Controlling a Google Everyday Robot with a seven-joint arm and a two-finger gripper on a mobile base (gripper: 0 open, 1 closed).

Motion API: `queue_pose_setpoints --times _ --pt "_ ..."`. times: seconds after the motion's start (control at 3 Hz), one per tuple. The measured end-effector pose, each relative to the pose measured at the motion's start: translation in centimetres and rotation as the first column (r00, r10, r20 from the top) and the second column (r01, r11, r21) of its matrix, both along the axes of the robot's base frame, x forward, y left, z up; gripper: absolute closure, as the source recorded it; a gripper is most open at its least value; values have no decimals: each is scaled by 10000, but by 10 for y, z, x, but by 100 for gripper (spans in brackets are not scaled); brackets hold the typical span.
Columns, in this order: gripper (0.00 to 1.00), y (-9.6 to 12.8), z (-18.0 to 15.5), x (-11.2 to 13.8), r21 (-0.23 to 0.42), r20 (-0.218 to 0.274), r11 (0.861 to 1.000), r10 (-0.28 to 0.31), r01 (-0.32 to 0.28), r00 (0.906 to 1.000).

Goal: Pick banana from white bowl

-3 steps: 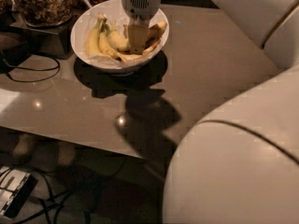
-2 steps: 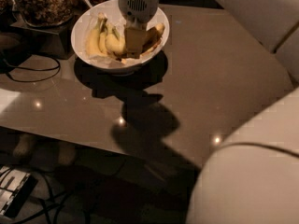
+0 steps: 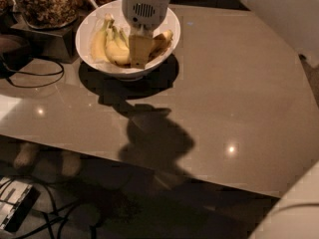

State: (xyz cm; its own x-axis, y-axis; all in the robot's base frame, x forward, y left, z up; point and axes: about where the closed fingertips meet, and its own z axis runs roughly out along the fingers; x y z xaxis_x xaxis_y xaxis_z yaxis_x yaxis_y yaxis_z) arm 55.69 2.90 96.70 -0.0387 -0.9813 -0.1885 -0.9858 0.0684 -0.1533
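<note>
Close to me, the robot's white body (image 3: 294, 218) has drawn back to the corner, so more of the table (image 3: 239, 83) shows than a moment ago. Farther off, the gripper (image 3: 139, 54) has shifted a little sideways over the white bowl (image 3: 84, 34), right against the banana (image 3: 117, 54). The banana is not lifted yet, and I cannot tell if the gripper is closed on it.

glossy grey-brown table (image 3: 239, 83), light glints on top. white bowl (image 3: 85, 31) sits on it, far left. dark block (image 3: 47, 41) just beside bowl; black cable (image 3: 35, 82) loops near left edge. gripper (image 3: 139, 54) reaches down over bowl.
</note>
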Motion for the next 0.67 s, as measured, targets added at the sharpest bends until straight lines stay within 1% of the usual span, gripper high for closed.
queue_pose_setpoints --times 0.33,0.67 --pt "100 17 3 -21 186 -130 9987 483 -481 9987" --pt "100 36 3 -40 346 -205 9949 952 -945 9952"
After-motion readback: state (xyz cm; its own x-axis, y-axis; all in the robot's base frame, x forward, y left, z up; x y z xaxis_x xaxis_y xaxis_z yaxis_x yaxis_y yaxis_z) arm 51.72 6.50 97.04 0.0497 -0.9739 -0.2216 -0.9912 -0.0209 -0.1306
